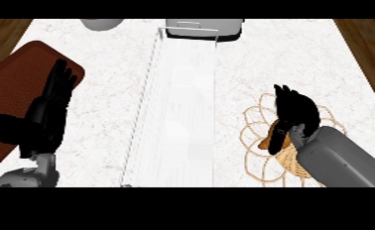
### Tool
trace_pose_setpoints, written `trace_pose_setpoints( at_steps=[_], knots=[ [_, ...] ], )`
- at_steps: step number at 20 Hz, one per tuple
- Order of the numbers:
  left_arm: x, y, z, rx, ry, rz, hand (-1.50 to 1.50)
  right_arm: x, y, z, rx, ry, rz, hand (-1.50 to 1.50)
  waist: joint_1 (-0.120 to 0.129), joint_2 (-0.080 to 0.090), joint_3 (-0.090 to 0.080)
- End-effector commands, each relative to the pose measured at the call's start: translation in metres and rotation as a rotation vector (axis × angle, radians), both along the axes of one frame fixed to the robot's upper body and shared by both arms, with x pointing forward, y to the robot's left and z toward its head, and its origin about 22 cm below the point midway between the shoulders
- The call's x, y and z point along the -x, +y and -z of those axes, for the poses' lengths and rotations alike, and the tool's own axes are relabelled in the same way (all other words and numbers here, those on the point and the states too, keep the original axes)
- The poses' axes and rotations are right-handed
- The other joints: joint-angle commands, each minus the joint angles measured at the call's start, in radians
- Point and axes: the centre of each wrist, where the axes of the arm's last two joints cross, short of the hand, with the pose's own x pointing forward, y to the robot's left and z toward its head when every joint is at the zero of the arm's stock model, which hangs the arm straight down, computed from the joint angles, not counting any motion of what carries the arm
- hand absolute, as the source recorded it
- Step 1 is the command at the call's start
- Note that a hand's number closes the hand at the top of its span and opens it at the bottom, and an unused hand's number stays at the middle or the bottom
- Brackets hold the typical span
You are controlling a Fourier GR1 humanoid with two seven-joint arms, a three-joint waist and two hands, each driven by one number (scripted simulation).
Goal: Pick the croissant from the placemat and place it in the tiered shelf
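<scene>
Marble tabletop [293, 55]: white, faintly speckled, carrying everything below; dark wood shows past both far corners.
Tiered shelf [183, 100]: white wire frame with pale levels, running lengthwise down the middle of the tabletop, between my two arms.
Placemat [253, 121]: woven, straw-coloured, with a looped, petal-like edge; it lies right of the tiered shelf, near the view's lower edge.
Croissant [268, 139]: golden brown, on the placemat, at its left-centre; only part of it shows, peeking out on the left side of my hand.
Right robot hand [299, 112]: black, directly over the croissant and the placemat, covering most of the pastry. Whether it grips the croissant or only hovers over it, I cannot tell from this angle.
Right forearm [337, 157]: grey, coming in from the lower right corner and crossing the placemat's near side.
Left robot hand [47, 110]: black, open, fingers straight and pointing away from me, holding nothing; well apart from the shelf.
Mat [29, 65]: dark reddish brown with rounded corners, at the left edge, under my left robot hand.
Grey round object [102, 23]: at the far edge, cut off by the view.
Grey and dark object [205, 29]: just behind the far end of the tiered shelf; I cannot tell what it is.
</scene>
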Motion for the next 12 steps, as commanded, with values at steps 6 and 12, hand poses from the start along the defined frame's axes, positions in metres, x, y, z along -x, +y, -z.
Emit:
trace_pose_setpoints(
  at_steps=[6, 12],
  knots=[
    [0.002, 0.001, 0.005, 0.005, -0.010, -0.013, 0.00, 0.002, -0.021, 0.019, 0.060, 0.017, 0.099, -1.50, 0.000, 0.002, -0.001],
    [0.010, 0.006, -0.004, 0.002, 0.008, 0.013, 0.00, -0.004, -0.016, 0.042, 0.040, 0.027, 0.082, -1.50, 0.006, 0.002, -0.001]
  ],
)
